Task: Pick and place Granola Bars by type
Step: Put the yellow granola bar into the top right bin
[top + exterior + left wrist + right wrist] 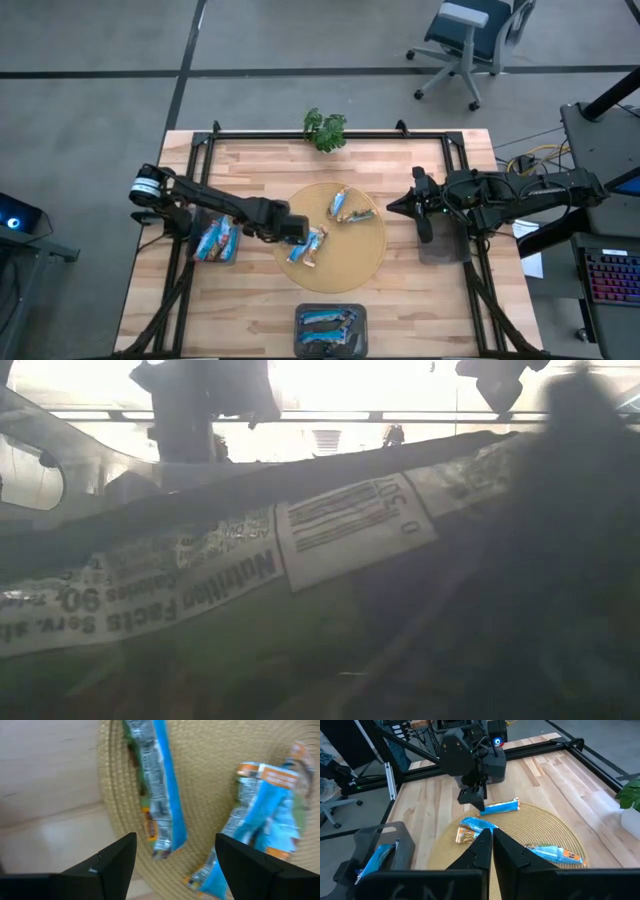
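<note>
A round woven mat [350,262] lies mid-table with several blue granola bars on it. My left gripper [297,236] hangs open over the mat's left part, pointing down. One end of a blue bar [159,795] lies below the gap between its fingers [116,861], and a blue-and-orange bar [267,805] lies beside it. The right wrist view shows the left gripper [476,800] just above that bar [501,807], with no touch that I can see. My right gripper [393,208] waits shut above the mat's right edge.
A grey bin [216,242] at the left and another [330,331] at the near edge hold blue bars. A third bin [440,245] sits under the right arm. A small plant [325,128] stands at the far edge. A wrapper [300,540] fills the low view.
</note>
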### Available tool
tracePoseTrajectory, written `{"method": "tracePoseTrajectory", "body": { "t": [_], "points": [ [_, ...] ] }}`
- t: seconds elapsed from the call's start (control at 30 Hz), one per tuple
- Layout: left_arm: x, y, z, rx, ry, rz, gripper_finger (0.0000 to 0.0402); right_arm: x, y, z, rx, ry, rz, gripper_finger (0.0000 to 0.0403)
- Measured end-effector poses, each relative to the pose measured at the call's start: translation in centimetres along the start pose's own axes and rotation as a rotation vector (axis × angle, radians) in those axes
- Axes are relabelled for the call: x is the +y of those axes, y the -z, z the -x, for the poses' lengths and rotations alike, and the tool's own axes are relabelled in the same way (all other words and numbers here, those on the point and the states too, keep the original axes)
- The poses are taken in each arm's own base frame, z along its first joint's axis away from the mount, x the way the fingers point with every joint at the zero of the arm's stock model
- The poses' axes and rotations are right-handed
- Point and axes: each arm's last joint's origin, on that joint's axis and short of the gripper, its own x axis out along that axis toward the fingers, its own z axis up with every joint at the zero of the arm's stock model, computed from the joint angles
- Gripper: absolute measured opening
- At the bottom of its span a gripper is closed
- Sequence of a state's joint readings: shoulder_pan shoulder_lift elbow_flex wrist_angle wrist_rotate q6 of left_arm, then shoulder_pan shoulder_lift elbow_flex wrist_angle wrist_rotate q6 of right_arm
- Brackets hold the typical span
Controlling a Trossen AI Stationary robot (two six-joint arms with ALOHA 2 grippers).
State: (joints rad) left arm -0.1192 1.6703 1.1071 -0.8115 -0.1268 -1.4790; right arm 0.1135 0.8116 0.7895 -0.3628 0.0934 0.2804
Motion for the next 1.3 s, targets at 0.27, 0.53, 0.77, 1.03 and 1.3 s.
{"method": "tracePoseTrajectory", "body": {
  "t": [0.27,0.53,0.77,1.03,1.3],
  "points": [
    [0.4,-0.1,-1.1,-0.050,0.019,0.028,0.0252,0.0,0.0,0.0,0.000,0.000,0.000,0.0009],
    [1.0,-0.6,-1.9,-0.058,0.009,0.050,0.0252,0.0,0.0,0.0,0.000,0.000,0.000,0.0009],
    [1.0,-0.8,-1.9,-0.059,0.012,0.058,0.0248,0.0,0.0,0.0,0.000,0.001,0.000,0.0008],
    [0.9,-1.0,-1.9,-0.066,0.020,0.049,0.0232,0.0,0.0,0.0,0.000,0.001,0.001,0.0009],
    [1.2,-0.9,-2.8,-0.064,0.061,0.069,0.0231,0.0,0.0,0.0,0.000,0.001,0.000,0.0009]
  ]
}}
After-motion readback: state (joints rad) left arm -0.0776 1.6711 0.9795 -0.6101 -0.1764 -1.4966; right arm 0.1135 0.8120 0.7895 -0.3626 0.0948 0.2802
